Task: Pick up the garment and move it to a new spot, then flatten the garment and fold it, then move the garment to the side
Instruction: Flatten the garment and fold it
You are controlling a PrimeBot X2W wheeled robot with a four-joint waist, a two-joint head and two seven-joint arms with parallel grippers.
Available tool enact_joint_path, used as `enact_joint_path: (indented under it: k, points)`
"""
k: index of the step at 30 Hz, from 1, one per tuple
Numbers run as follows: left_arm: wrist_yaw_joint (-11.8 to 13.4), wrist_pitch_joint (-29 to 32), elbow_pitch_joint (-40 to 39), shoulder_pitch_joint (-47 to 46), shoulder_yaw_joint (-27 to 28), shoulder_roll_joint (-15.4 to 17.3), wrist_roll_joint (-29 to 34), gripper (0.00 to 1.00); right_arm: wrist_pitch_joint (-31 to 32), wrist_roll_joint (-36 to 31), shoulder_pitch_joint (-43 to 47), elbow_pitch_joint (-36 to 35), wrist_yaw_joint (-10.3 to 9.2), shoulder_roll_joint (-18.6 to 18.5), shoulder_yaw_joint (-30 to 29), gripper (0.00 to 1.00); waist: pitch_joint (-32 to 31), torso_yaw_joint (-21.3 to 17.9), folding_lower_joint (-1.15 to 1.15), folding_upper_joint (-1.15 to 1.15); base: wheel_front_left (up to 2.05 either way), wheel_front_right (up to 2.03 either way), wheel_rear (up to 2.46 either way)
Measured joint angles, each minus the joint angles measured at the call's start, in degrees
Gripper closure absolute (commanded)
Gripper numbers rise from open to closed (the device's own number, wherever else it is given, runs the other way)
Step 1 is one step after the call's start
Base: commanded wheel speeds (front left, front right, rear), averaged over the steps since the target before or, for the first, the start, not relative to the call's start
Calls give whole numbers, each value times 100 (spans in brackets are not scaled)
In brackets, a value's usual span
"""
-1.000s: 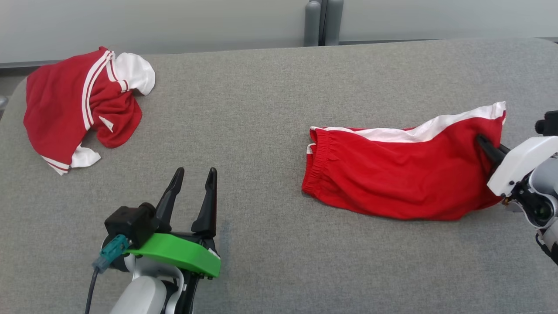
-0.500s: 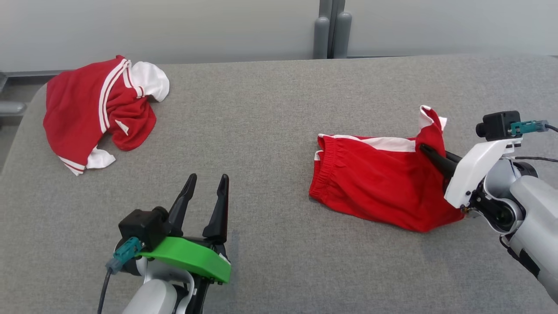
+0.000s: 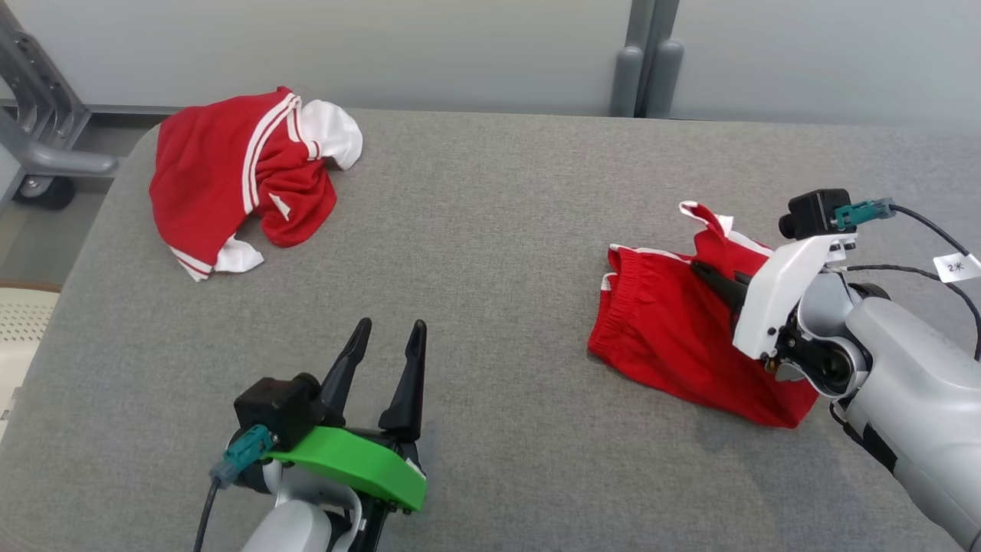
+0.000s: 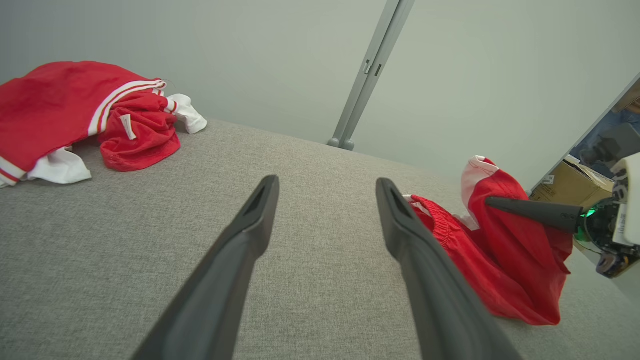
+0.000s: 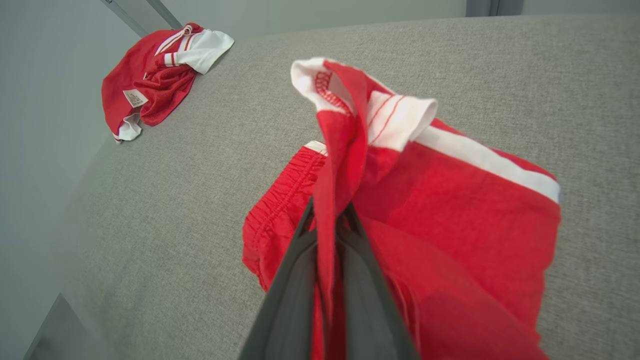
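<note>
The garment (image 3: 659, 337), red shorts with a white side stripe, lies at the right of the grey padded table (image 3: 490, 230). My right gripper (image 3: 701, 270) is shut on its leg end, which is lifted and pulled over toward the waistband. In the right wrist view the pinched cloth (image 5: 350, 125) rises between the closed fingers (image 5: 295, 280). The left wrist view shows the raised garment (image 4: 500, 260) on the right. My left gripper (image 3: 391, 330) stands open above bare table at the lower left, with nothing between its fingers (image 4: 240, 240).
A second red and white garment (image 3: 230, 169) lies crumpled at the table's far left corner. A grey metal frame (image 3: 38, 146) stands beyond the left edge. Two grey posts (image 3: 644, 69) stand behind the far edge. A cream perforated object (image 3: 19, 322) sits left of the table.
My right gripper has lifted the shorts' leg end and carried it left over the waistband half. The head camera has shifted. The left gripper stays open.
</note>
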Motion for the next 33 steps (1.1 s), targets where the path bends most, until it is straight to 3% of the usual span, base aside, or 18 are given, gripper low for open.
enact_joint_path:
  k: [5,15,16,18,19,20,21,33]
  points:
    - [-10,-42,25,-1,-58,-22,-7,0,153,-66,-51,290,-226,45,67,100,14,233,0,0,0,0,0]
    - [-10,-49,59,-1,40,-34,-47,0,355,-223,-376,602,-380,453,285,97,64,448,0,0,0,0,0]
    - [-10,-49,63,-1,41,-34,-47,0,381,-240,-384,653,-405,461,311,92,66,444,0,0,0,0,0]
    - [-10,-51,66,-1,41,-35,-47,0,404,-312,-396,724,-407,478,365,64,71,435,0,0,0,0,0]
    - [-10,-51,69,-1,41,-36,-47,0,404,-333,-402,748,-407,495,374,45,73,430,0,0,0,0,0]
    - [-10,-51,74,-1,41,-36,-47,0,404,-353,-417,769,-407,514,379,45,74,426,0,0,0,0,0]
    - [-10,-51,78,-1,41,-37,-47,0,403,-363,-443,782,-407,535,380,0,75,421,0,0,0,0,0]
    - [-10,-100,130,2,194,-42,-47,0,246,-463,-844,732,-276,844,450,0,-39,232,0,0,0,0,0]
